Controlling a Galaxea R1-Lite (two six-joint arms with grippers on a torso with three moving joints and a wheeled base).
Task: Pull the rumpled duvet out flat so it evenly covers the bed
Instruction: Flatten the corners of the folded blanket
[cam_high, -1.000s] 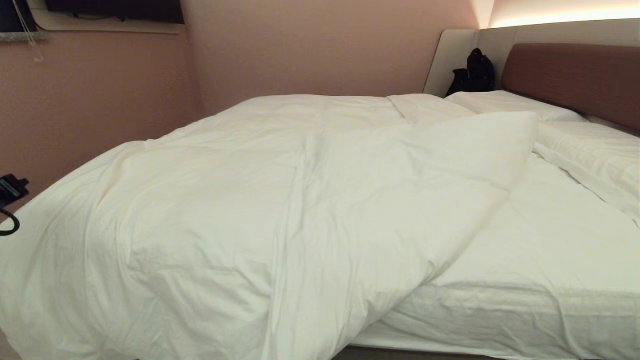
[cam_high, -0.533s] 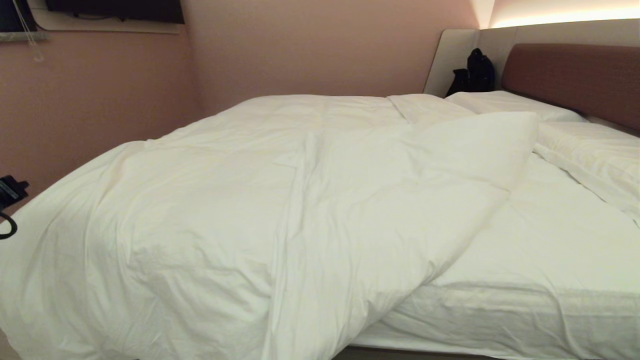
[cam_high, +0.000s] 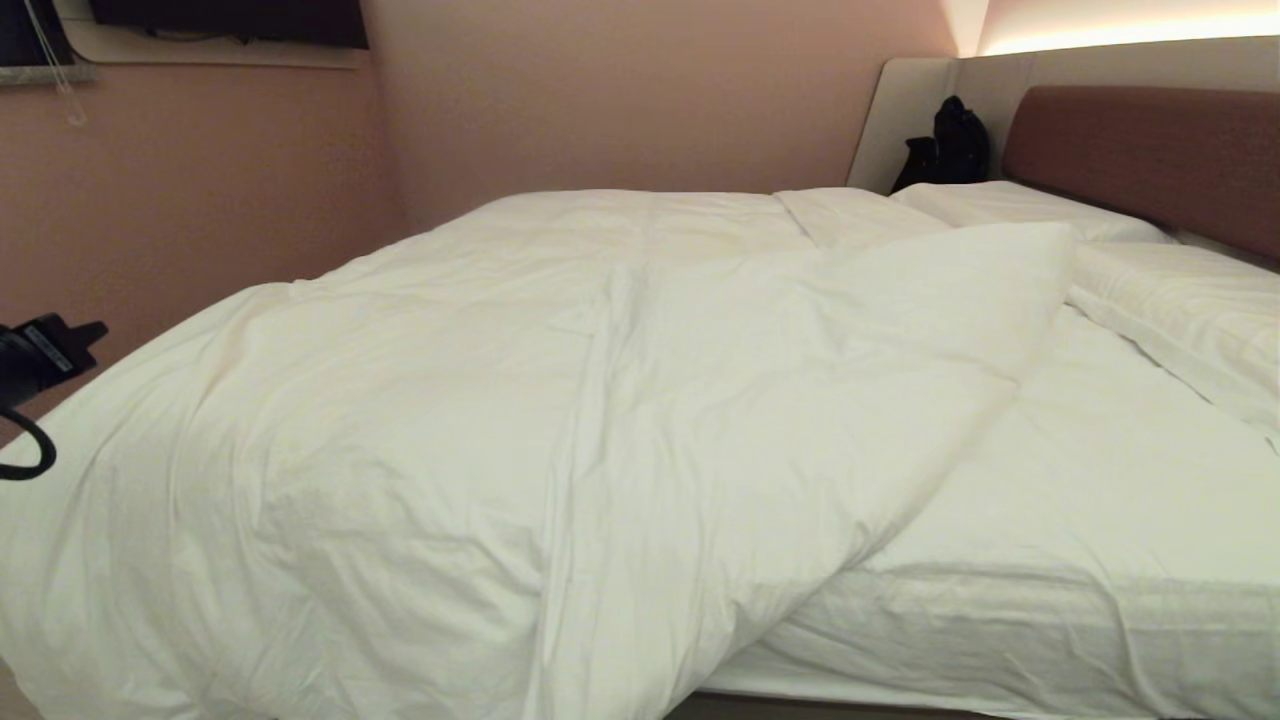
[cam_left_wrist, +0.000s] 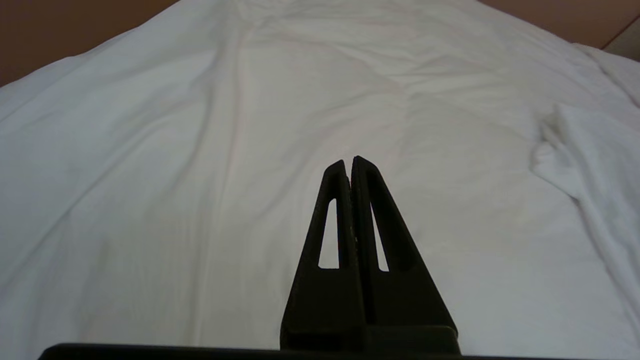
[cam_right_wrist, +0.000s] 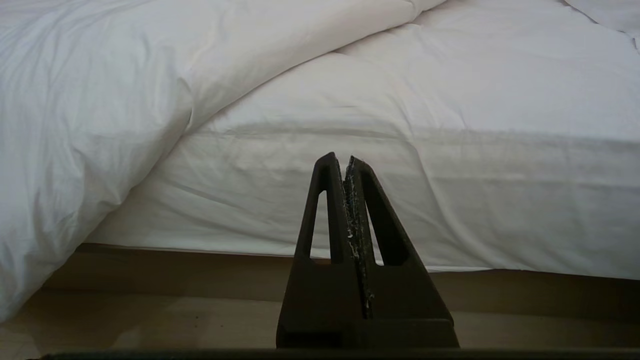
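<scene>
Lying bunched toward the robot's left half of the wide low bed (cam_high: 1100, 640) with its white-sheeted mattress, the thick, puffy white duvet (cam_high: 480, 420) is seen to leave the right half uncovered. Its free edge runs diagonally, from the near side of the mattress up toward the white rectangular pillows (cam_high: 1180, 300) at the reddish-brown padded headboard (cam_high: 1150, 150), where a turned-back corner is raised. The long fold of the duvet thus lies roughly across the bed's width, and the bare sheet is found to the right of it.

The left end effector (cam_left_wrist: 348, 161) is held above the duvet's left portion, pointing across the fabric toward the far wall; its two black fingers (cam_left_wrist: 334, 200) are pressed together and nothing is gripped. In the head view only its black body is visible at the left edge, beside the duvet's left margin. The right end effector (cam_right_wrist: 345, 159) is held low in front of the mattress side, aimed at the exposed sheet just right of the hanging duvet edge; its fingers are likewise pressed together and empty.

The folded-over edge is judged the part to be drawn rightward. It lies to the right of the left end effector and up and to the left of the right one, the right arm being judged the nearer.
</scene>
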